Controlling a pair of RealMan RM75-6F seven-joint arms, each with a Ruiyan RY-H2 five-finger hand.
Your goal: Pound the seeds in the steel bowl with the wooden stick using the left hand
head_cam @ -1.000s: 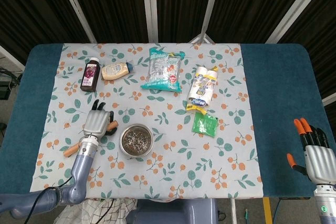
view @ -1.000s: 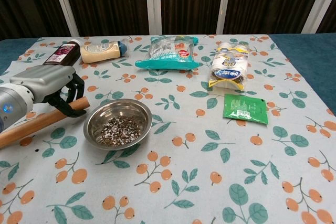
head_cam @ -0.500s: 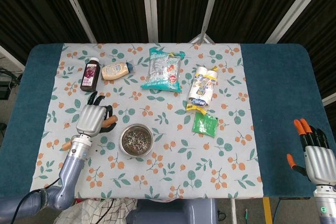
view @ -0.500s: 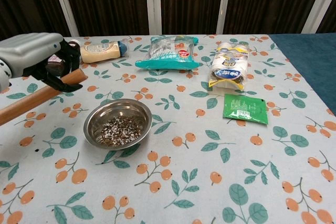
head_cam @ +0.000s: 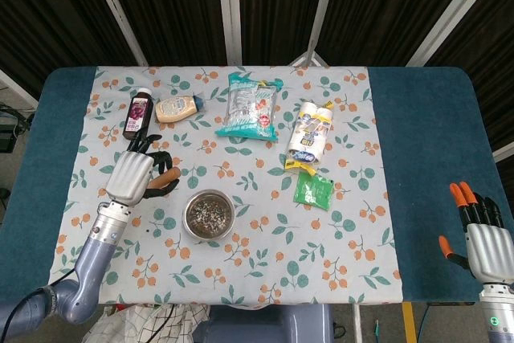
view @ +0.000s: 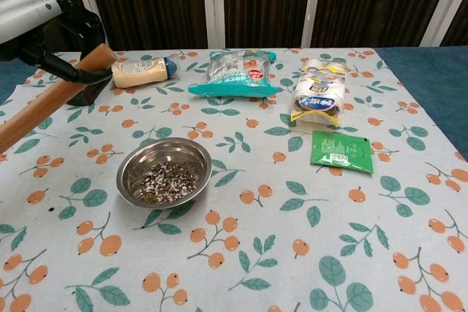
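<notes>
The steel bowl (head_cam: pixel 210 215) (view: pixel 164 173) holds speckled seeds and sits on the floral cloth. My left hand (head_cam: pixel 133 176) (view: pixel 40 18) grips the wooden stick (view: pixel 51 99) (head_cam: pixel 168 175) and holds it lifted off the table, up and to the left of the bowl. In the chest view the stick slants down to the left, its upper end near the hand. In the head view the hand hides most of the stick. My right hand (head_cam: pixel 479 233) hovers off the table's front right corner, fingers apart, holding nothing.
At the back stand a dark bottle (head_cam: pixel 138 114), a beige squeeze bottle (head_cam: pixel 177 108) (view: pixel 142 72), a teal snack bag (head_cam: pixel 250 108) (view: pixel 234 73) and a white pack (head_cam: pixel 310 132) (view: pixel 319 96). A green sachet (head_cam: pixel 312 189) (view: pixel 341 150) lies right of the bowl.
My left hand has lifted the wooden stick off the cloth and carried it up and away from the table surface. The bowl and my right hand have not moved.
</notes>
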